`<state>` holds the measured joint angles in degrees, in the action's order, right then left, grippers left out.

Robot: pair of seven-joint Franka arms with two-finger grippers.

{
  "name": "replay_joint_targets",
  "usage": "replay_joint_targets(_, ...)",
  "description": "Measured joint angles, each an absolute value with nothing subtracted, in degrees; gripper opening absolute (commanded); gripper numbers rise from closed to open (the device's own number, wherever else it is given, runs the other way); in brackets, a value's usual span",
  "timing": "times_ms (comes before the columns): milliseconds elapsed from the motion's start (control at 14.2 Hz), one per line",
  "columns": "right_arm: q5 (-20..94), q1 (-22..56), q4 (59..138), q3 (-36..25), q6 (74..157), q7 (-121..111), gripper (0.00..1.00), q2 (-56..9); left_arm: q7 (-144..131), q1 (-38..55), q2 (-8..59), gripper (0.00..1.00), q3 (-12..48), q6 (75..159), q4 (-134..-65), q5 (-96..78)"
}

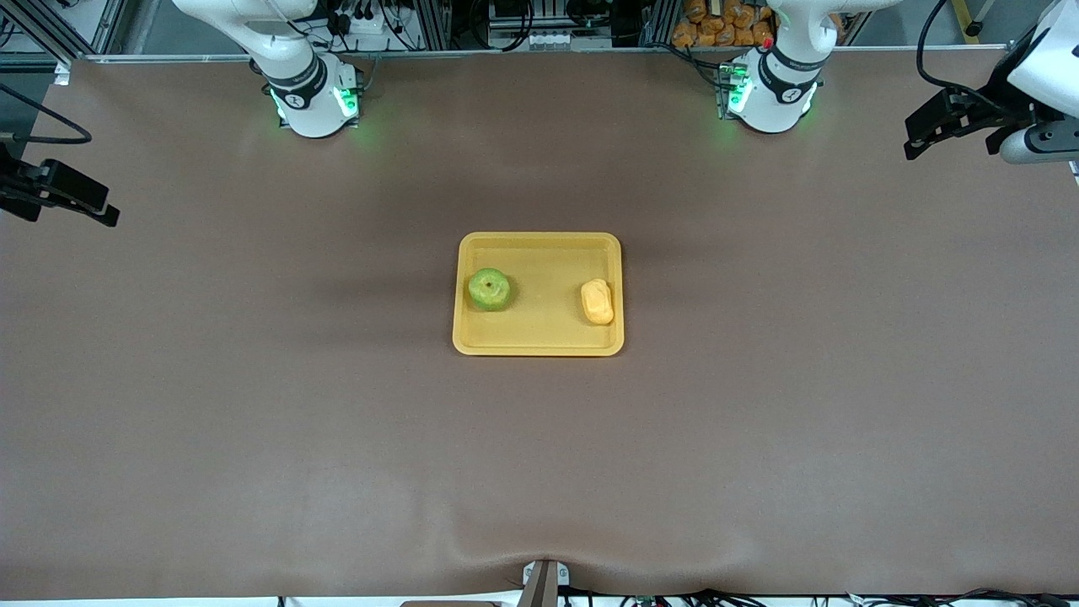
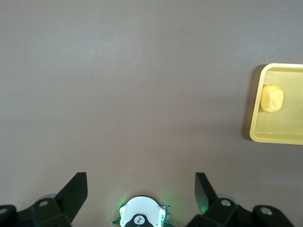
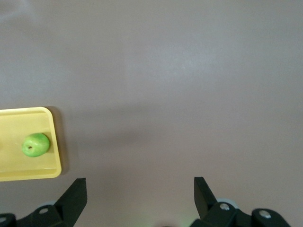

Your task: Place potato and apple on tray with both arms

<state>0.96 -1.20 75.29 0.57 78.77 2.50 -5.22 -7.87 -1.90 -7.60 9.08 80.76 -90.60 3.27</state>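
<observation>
Hanging over the bare brown table [image 1: 253, 438] at my own ends of it, both my grippers were up in the air and well away from the tray [image 1: 539, 344]. My left gripper [image 1: 927, 133] was over the left arm's end of the table, its fingers [image 2: 75, 191] spread wide apart with nothing between them. My right gripper [image 1: 80, 202] was over the right arm's end, fingers [image 3: 75, 194] equally far apart and empty.

The tray lay flat near the middle of the table, and both pieces sat inside it. The apple [image 1: 489, 289] rested in the part of the tray toward my right arm's end, stem dimple up. The potato [image 1: 597, 302] lay in the part toward my left arm's end, just beside the raised rim there. The two were well apart from each other, with bare yellow tray floor between them. From my left wrist I saw the potato [image 2: 271, 98] near a rounded corner of the tray [image 2: 274, 136]; from my right wrist I saw the apple [image 3: 35, 144] close to the tray's [image 3: 28, 174] rim.

The table was covered in a smooth brown mat that bulged slightly near a small clamp [image 1: 544, 582] at the edge nearest the front camera. My two white bases [image 1: 316, 97] glowed green along the farthest edge. Above that edge stood metal framing, tangled black cables [image 1: 371, 21] and a heap of orange-brown items [image 1: 721, 24].
</observation>
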Motion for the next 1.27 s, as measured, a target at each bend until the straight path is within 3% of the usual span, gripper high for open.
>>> replay_joint_targets(422, 0.18, -1.20, 84.67, -0.30, 84.19, -5.94, 1.00, 1.22, -7.87, -1.90, -7.86, 1.00, 8.85, 80.78, -90.57, 3.27)
replay_joint_targets(1267, 0.18, -1.20, 85.48, -1.70, 84.12, -7.12, 1.00, 1.40, -2.20, -3.12, -7.81, 1.00, 8.33, 80.79, -90.64, 1.37)
